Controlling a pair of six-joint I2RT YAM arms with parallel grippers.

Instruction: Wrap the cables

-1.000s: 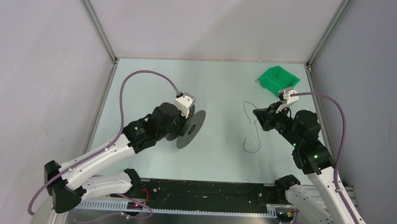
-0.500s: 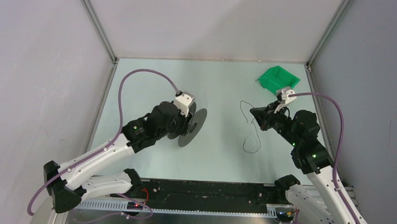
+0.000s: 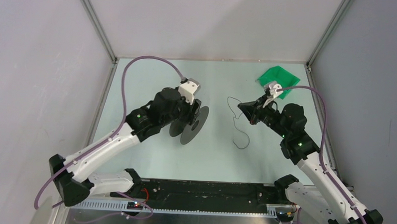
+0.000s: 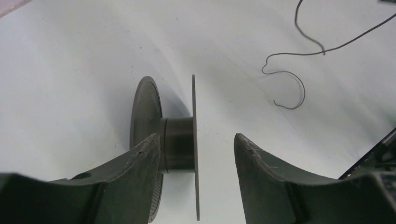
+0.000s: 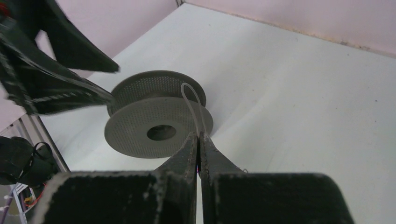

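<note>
The dark grey spool [image 3: 194,125] stands on its disc rims at the table's middle. My left gripper [image 3: 187,116] is open. In the left wrist view its jaws [image 4: 196,142] straddle the spool's [image 4: 176,142] right disc, and the left finger lies over the hub. The thin dark cable [image 3: 238,137] hangs loosely in the air right of the spool, also seen in the left wrist view [image 4: 292,77]. My right gripper [image 3: 244,110] is shut on the cable's upper part. In the right wrist view [image 5: 200,137] a loop of cable [image 5: 190,95] rises from the tips in front of the spool [image 5: 156,122].
A green bin [image 3: 278,77] sits at the back right, behind my right arm. Metal frame posts stand at the two back corners. A black rail runs along the near table edge [image 3: 208,189].
My right gripper has moved left toward the spool, carrying the cable with it. My left arm has shifted slightly right and back by the spool.
</note>
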